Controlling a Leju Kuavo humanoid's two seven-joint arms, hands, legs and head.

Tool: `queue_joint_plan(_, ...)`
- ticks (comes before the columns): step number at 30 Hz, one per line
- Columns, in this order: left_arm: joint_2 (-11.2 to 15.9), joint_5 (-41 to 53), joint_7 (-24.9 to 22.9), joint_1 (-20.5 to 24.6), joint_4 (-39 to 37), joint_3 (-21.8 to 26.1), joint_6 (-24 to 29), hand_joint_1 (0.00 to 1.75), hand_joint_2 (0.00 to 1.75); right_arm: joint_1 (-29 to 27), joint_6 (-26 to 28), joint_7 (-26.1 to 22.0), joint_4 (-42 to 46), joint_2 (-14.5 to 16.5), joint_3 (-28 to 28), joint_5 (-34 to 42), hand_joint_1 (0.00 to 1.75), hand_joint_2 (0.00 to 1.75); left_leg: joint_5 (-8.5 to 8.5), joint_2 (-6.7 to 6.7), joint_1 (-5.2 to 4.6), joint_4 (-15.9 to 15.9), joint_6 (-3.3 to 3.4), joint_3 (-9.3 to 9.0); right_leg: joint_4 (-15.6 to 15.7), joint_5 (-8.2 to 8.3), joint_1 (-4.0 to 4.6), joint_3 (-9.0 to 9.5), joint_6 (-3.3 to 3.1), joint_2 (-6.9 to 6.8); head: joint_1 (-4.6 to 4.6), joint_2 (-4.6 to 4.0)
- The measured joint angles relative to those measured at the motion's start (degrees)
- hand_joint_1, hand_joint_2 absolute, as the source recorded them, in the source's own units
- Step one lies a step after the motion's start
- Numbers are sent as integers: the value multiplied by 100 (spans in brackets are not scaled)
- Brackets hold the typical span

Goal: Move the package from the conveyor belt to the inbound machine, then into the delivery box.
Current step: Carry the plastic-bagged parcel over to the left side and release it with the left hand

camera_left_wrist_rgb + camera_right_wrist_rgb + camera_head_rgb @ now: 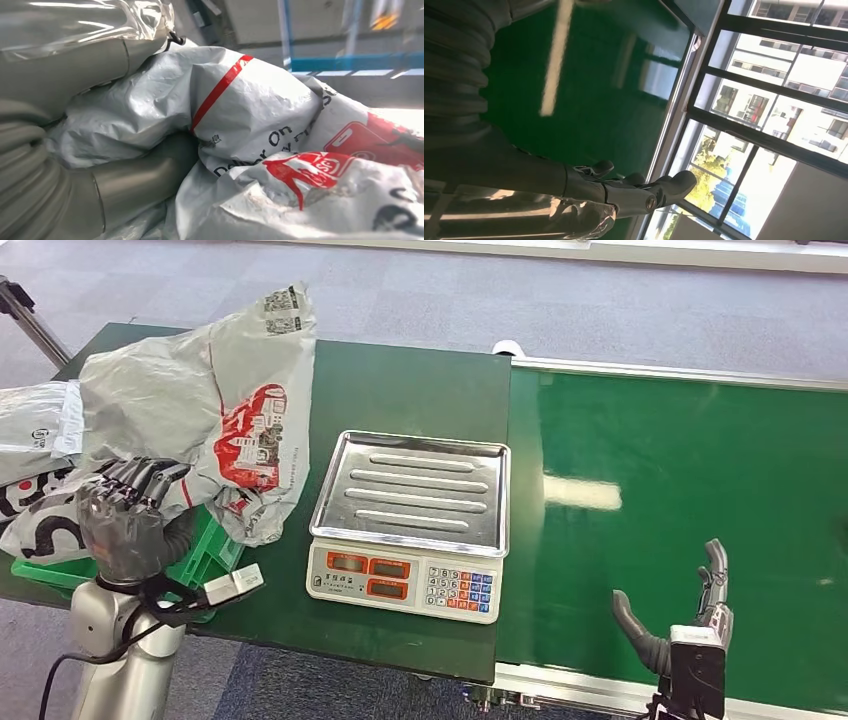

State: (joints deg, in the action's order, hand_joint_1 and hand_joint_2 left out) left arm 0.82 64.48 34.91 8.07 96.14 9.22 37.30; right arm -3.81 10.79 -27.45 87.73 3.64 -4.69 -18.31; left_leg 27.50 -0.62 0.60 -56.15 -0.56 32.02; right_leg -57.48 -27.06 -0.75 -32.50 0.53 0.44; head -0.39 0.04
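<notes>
A crumpled grey plastic mailer with red print stands up over the green delivery box at the table's left end. My left hand grips its lower left part, fingers curled over the plastic. In the left wrist view the thumb is tucked under a fold of the mailer. The inbound scale, with a bare steel tray, sits mid-table to the mailer's right. My right hand is open, with nothing in it, over the front edge of the green conveyor belt. Its fingers stretch out above the belt.
More mailers lie in the box at far left, a pale one and one with black print. The scale's keypad faces me. A metal rail runs along the belt's near edge. Grey carpet lies beyond the table.
</notes>
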Motion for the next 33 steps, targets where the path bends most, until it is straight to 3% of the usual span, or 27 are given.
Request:
queue_joint_plan(4, 137, -216, -506, -5, -241, 35, -173, 175, 175, 30, -63, 4, 2, 29, -5, -44, 0, 175, 0, 0, 1, 1, 0, 0, 0, 0, 1, -1, 0, -1, 1, 0)
queue_joint_plan(9, 303, -2281, -40, 134, -679, 168, -1307, 175, 175, 97, -76, 3, 1, 42, -8, -68, 0, 175, -1, 0, 2, 1, 0, 0, 0, 0, 2, 0, 0, 0, 1, 0)
queue_joint_plan(12, 353, -2779, 94, 247, -1006, 354, -1771, 175, 175, 145, -78, 1, -7, 43, -8, -70, 0, 175, -1, 0, 1, 1, 0, 0, 0, 0, 1, 0, 0, 0, 1, 0)
queue_joint_plan(19, 413, -2792, 48, 536, -1650, 741, -1796, 175, 175, 200, -78, -8, -15, 69, -8, -71, 0, 175, -1, 0, 1, 0, 0, 1, 0, 0, 1, -2, 0, 0, 1, 0)
queue_joint_plan(30, 367, -3221, 21, 671, -1836, 983, -1783, 172, 175, 207, -50, -13, -32, 75, -4, -70, 0, 175, -1, -1, 1, 0, 0, 1, 0, 0, 1, -2, 0, 0, 1, 0)
queue_joint_plan(31, 356, -3169, -17, 691, -1837, 1022, -1669, 158, 175, 206, -36, -13, -34, 76, 1, -70, 0, 175, -1, 0, 1, 0, 0, 1, 0, 0, 1, -2, 0, 0, 2, 0)
queue_joint_plan(33, 335, -3048, -105, 726, -1837, 1099, -1411, 71, 175, 204, -6, -14, -35, 79, 15, -69, 0, 175, -1, 0, 1, 0, 0, 1, 0, 0, 1, -2, 0, 0, 1, 0)
